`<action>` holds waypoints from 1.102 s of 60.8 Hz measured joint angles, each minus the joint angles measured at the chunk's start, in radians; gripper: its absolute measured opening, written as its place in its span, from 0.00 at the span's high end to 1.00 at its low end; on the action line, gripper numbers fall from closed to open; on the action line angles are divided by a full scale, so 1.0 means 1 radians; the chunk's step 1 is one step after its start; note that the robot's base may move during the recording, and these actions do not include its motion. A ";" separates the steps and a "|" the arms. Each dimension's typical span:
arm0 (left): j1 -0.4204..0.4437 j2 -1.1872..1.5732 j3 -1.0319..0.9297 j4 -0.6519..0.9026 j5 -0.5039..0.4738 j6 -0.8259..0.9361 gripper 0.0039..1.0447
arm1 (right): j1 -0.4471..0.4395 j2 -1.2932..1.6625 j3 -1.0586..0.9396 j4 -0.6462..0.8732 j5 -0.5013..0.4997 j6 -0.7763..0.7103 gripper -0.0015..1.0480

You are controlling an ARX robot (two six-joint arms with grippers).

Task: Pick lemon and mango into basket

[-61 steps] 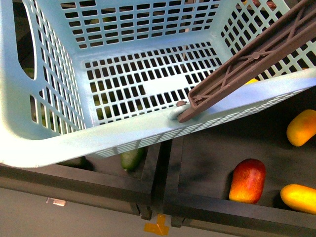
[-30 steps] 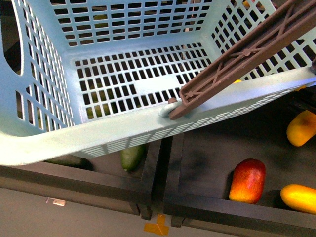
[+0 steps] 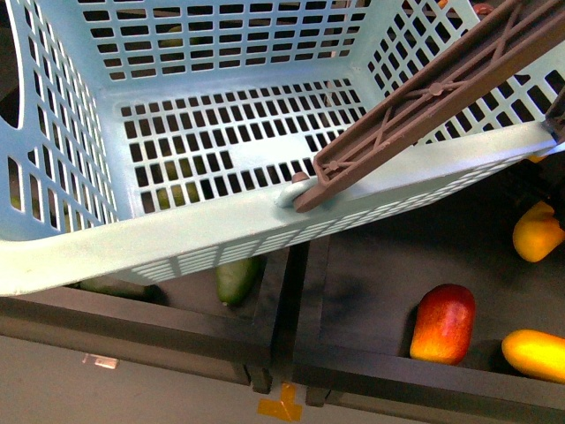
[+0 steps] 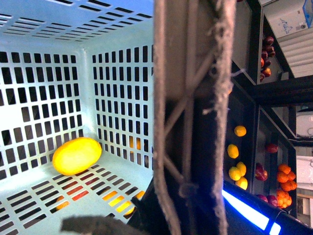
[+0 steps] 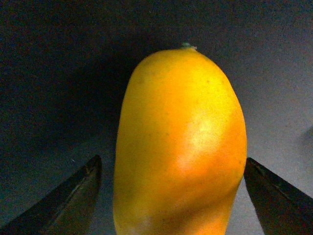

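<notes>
The basket (image 3: 177, 238) is cut off by the front view's top and left edges; a green mango (image 3: 237, 280) is half hidden beneath it. The lower end of the mango (image 5: 181, 147) is cropped in the right wrist view. The state of the left gripper is masked by the handle (image 4: 168, 73).

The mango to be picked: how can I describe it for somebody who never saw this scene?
Below the blue-green basket, a dark tray lies on the right. The mango is the yellow-orange fruit at its far right, behind the red fruit and another yellow one.
</notes>
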 joint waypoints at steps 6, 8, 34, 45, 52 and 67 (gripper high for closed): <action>0.000 0.000 0.000 0.000 0.002 0.000 0.96 | 0.000 0.002 -0.014 0.004 -0.006 0.003 0.36; 0.000 0.000 0.000 0.000 0.002 0.000 0.96 | 0.000 0.002 -0.022 0.011 -0.005 0.005 0.40; 0.000 0.000 0.000 0.000 0.002 0.000 0.96 | -0.015 -0.372 -0.360 0.216 -0.140 -0.137 0.45; 0.000 0.000 0.000 0.000 0.002 0.000 0.96 | -0.015 -0.763 -0.511 0.196 -0.273 -0.273 0.45; 0.000 0.000 0.000 0.000 0.002 0.000 0.96 | -0.007 -0.967 -0.556 0.130 -0.326 -0.363 0.45; 0.000 0.000 0.000 0.000 0.001 0.000 0.96 | 0.097 -1.302 -0.570 0.011 -0.324 -0.394 0.45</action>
